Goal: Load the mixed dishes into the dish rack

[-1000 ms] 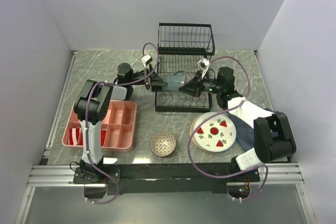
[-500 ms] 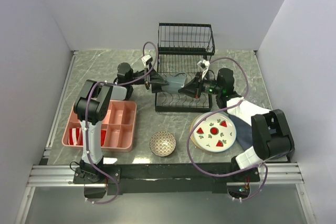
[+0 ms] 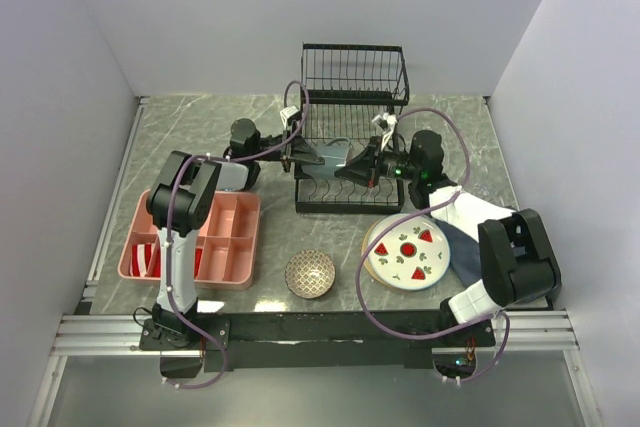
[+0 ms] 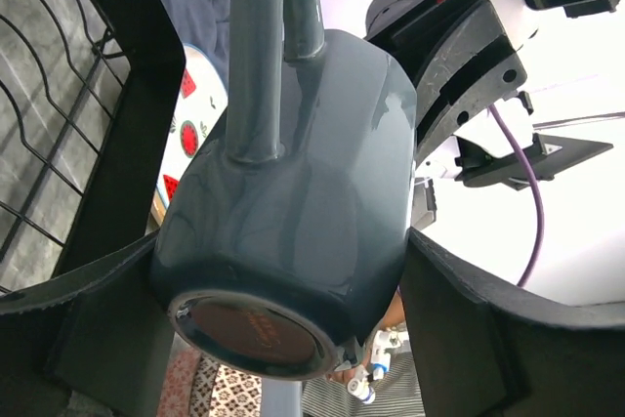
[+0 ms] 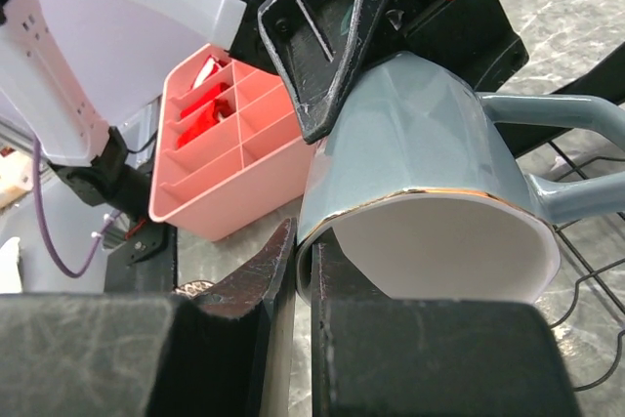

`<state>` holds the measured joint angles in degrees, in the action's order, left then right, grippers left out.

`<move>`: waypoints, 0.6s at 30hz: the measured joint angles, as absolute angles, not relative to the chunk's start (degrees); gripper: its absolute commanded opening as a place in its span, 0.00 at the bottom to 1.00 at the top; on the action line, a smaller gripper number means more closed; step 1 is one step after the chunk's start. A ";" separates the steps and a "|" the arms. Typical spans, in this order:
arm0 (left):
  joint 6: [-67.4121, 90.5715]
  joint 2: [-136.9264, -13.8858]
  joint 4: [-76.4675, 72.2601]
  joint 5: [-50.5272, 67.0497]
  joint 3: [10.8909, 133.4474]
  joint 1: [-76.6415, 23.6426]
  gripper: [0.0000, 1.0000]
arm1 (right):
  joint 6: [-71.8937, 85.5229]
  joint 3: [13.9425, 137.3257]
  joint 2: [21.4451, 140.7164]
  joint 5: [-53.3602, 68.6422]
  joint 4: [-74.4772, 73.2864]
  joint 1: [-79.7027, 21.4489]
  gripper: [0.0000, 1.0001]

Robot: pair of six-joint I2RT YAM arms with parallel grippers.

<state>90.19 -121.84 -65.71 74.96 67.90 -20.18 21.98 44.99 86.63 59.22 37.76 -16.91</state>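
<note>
A blue-grey mug (image 3: 335, 155) hangs on its side over the lower tier of the black wire dish rack (image 3: 350, 209). My left gripper (image 3: 310, 154) is shut on its body near the base (image 4: 278, 241). My right gripper (image 3: 352, 169) pinches the gold-edged rim (image 5: 303, 241), one finger inside and one outside. The watermelon plate (image 3: 405, 252) lies in front of the rack, with a tan rim showing under its left edge. The pinkish-brown patterned bowl (image 3: 310, 274) sits near the front edge. The blue bowl is out of view.
The pink compartment tray (image 3: 220, 237) with red pieces lies at the front left and also shows in the right wrist view (image 5: 225, 134). A dark blue-grey cloth (image 3: 465, 247) lies under my right arm, right of the plate. The rack's upper shelf (image 3: 352, 72) is behind the mug.
My left gripper has moved to the right, further onto the mug's body. My right gripper has kept hold of the mug's rim and moved it slightly to the left.
</note>
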 measured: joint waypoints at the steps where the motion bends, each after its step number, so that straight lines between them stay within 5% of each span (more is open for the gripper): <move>1: 90.02 -121.84 -65.71 75.09 67.90 -20.16 0.63 | 21.45 45.01 86.63 59.16 37.41 -16.91 0.14; 3: 88.97 -121.84 -65.47 75.07 67.88 -20.12 0.54 | 19.57 45.56 86.61 58.78 35.22 -16.91 0.40; 7: 84.12 -121.56 -62.15 75.70 68.45 -20.49 0.22 | 13.65 47.20 86.87 56.01 25.45 -18.37 0.56; 14: 70.32 -120.36 -47.22 77.45 70.50 -21.26 0.05 | 2.87 49.25 86.13 54.83 10.98 -16.97 0.78; 15: 65.39 -119.68 -40.91 77.10 71.35 -21.26 0.03 | 1.30 49.60 85.71 55.05 8.34 -16.34 1.00; 18: 42.33 -118.34 -14.68 72.84 79.13 -21.54 0.01 | -3.73 50.41 84.36 55.22 -1.10 -13.80 1.00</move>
